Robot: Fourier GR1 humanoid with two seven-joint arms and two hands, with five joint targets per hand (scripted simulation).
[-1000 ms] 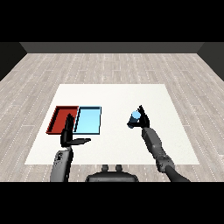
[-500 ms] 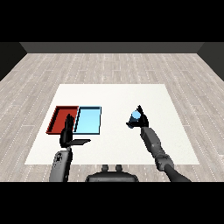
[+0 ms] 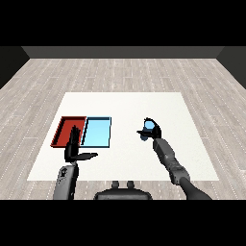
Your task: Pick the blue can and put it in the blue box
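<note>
The right robot hand (image 3: 154, 130) is curled round the blue can (image 3: 148, 128), well right of the blue tray (image 3: 96, 132); likely light, rigid and smooth-sided, it is best held around its middle, while the left robot hand (image 3: 74, 150) rests open.

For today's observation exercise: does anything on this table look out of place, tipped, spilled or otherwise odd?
Nothing stands out. The red tray and light blue tray lie neatly side by side. The right hand curls round the blue can, apart from the trays. The left hand is open by the trays' near edge.
</note>
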